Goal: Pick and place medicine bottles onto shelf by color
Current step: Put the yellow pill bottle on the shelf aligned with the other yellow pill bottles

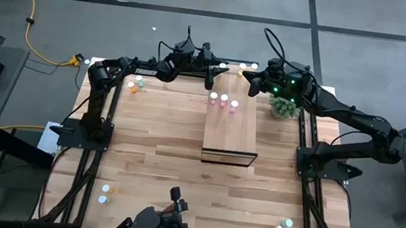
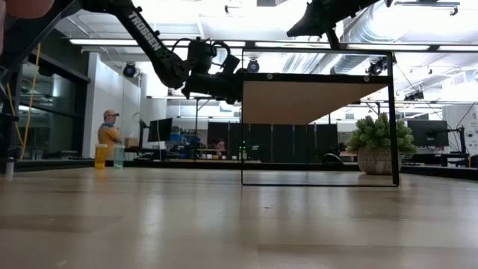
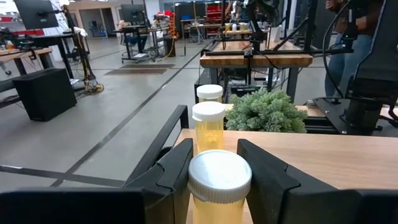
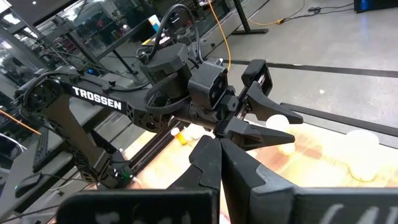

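The shelf stands mid-table, a light board in a dark frame, with three pink bottles on its top. At its far end my left gripper is shut on a yellow bottle with a white cap. Two more yellow bottles stand in a row just ahead of it. My right gripper hovers shut and empty right beside the left one, above the shelf's far end; in its own wrist view its fingers meet. My left gripper pinches the yellow bottle between its two fingers, at the cap's sides and the top of the body. The fingers come in level from the table's left. The bottle stands upright; its base is out of frame, so whether it rests on the shelf cannot be told.
A small potted plant sits right of the shelf's far end. Loose bottles stand on the table at the far left, near left and near right. A person is in the room behind.
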You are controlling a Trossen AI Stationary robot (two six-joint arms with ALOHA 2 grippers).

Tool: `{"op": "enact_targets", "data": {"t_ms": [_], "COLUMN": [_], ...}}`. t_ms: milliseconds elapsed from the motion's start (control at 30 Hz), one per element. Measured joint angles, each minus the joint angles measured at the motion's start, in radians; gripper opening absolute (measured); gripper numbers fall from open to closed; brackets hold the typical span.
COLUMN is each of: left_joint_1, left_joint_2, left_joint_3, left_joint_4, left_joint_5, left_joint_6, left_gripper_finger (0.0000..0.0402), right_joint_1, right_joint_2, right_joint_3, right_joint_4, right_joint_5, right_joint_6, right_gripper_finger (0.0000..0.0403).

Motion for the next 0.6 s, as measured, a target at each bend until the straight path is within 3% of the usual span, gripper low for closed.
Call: {"op": "enact_targets", "data": {"t_ms": [267, 600], "left_joint_1": [0.000, 0.001], "left_joint_2": [0.000, 0.000], "left_joint_3": [0.000, 0.000], "left_joint_4": [0.000, 0.000], "left_joint_5": [-0.002, -0.027], "left_joint_6": [0.002, 0.000], "left_gripper_finger": [0.0120, 0.0172], "right_joint_1": [0.000, 0.000], "right_joint_2": [0.000, 0.000], "right_joint_3": [0.000, 0.000], "right_joint_4": [0.000, 0.000], "right_joint_5": [0.000, 0.000], "right_joint_6": [-0.005, -0.007], "right_gripper_finger": [0.0000, 0.0000]}}
